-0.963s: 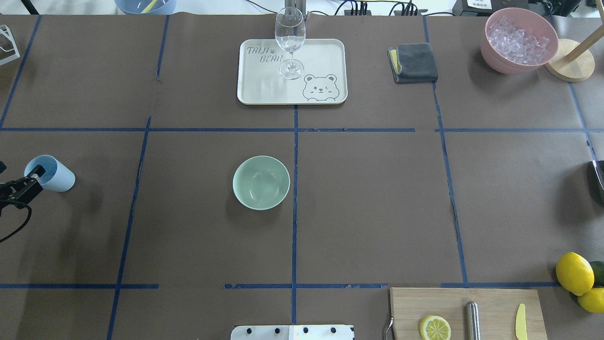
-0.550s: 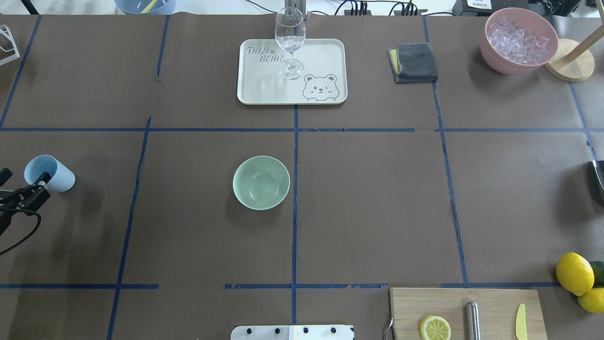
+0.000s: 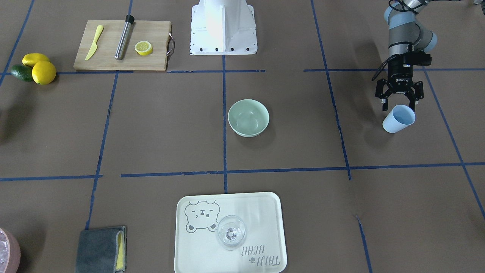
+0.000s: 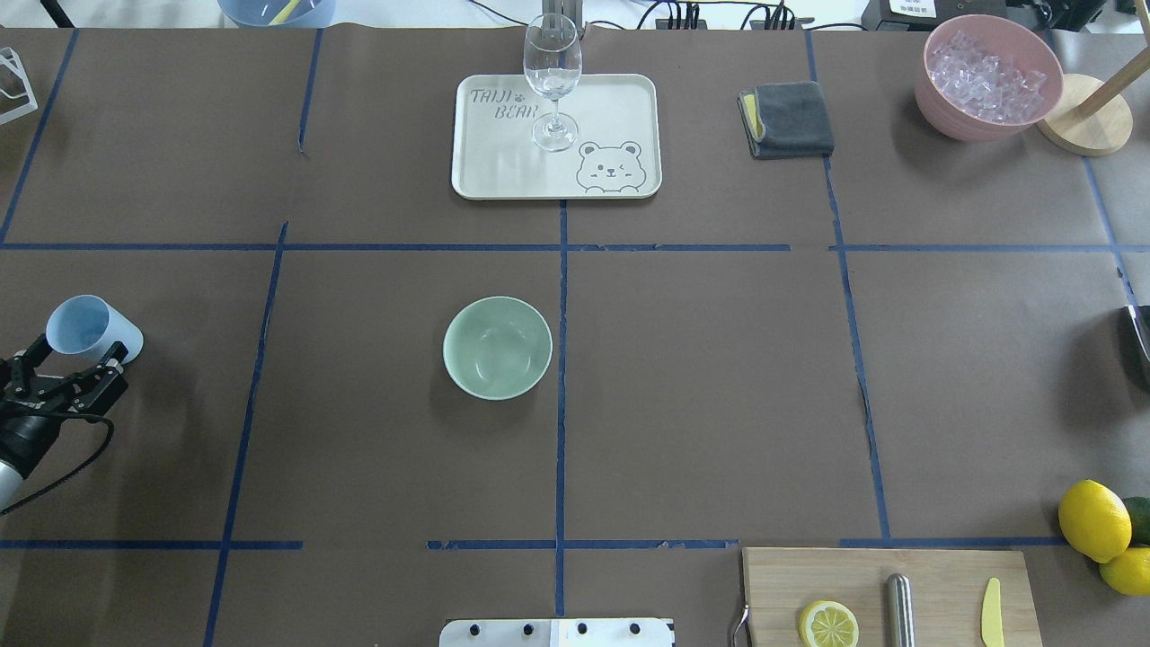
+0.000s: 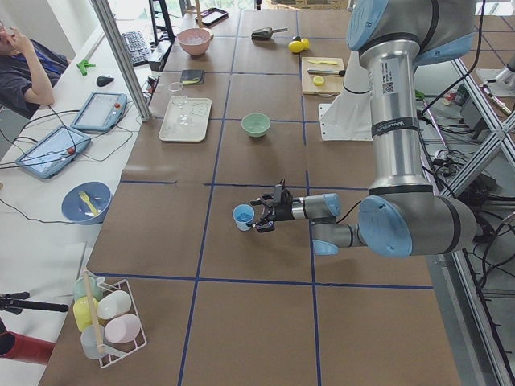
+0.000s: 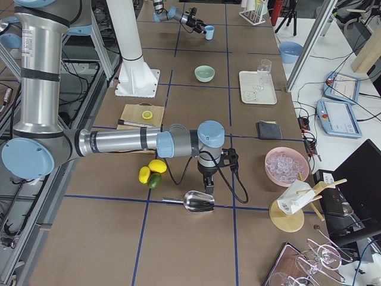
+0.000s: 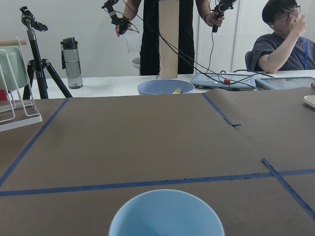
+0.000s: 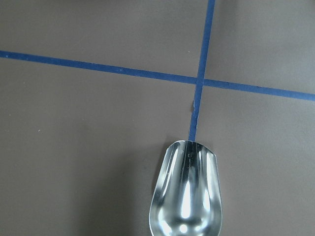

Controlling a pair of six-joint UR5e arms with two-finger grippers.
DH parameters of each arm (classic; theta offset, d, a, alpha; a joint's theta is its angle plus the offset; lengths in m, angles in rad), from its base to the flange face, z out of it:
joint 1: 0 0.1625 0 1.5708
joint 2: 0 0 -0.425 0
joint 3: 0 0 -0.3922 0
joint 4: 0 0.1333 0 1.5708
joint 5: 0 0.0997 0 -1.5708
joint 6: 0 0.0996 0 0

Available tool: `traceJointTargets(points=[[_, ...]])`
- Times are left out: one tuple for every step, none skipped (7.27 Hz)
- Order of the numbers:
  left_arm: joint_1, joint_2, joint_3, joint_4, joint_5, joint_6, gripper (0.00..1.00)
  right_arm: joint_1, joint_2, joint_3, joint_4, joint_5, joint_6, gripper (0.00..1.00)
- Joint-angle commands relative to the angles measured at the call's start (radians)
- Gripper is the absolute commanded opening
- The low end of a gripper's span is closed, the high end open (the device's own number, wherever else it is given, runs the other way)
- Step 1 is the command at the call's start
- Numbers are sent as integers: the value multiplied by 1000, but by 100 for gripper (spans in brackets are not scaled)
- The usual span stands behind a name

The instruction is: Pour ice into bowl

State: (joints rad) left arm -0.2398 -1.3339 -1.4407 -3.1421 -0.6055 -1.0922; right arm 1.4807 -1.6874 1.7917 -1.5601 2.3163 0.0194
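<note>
The left gripper (image 3: 398,105), jaws wide apart and holding nothing, sits just beside a light blue cup (image 3: 398,119); the mint bowl (image 3: 248,118) stands well apart. The right gripper's (image 6: 208,187) jaws: cannot tell.

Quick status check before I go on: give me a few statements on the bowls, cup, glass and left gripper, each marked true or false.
1. The green bowl is empty. True.
2. The left gripper is shut on the blue cup. False: its jaws stand open and have not closed on the cup.
3. The ice sits in the pink bowl. True.
4. The wine glass stands on the cutting board. False: it stands on the tray.
</note>
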Motion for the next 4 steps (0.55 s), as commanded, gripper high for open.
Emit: traceJointTargets(points=[[2,-33,51,-3,10,1,100,3,0,-1,0,-2,1,100],[4,-34,59,-4,9,3,100,3,0,0,0,-2,1,100],[2,-37,60,-3,3,3,100,3,0,0,0,-2,1,100],[1,-39,69,-1,0,0,100,3,2,0,0,-2,1,100]])
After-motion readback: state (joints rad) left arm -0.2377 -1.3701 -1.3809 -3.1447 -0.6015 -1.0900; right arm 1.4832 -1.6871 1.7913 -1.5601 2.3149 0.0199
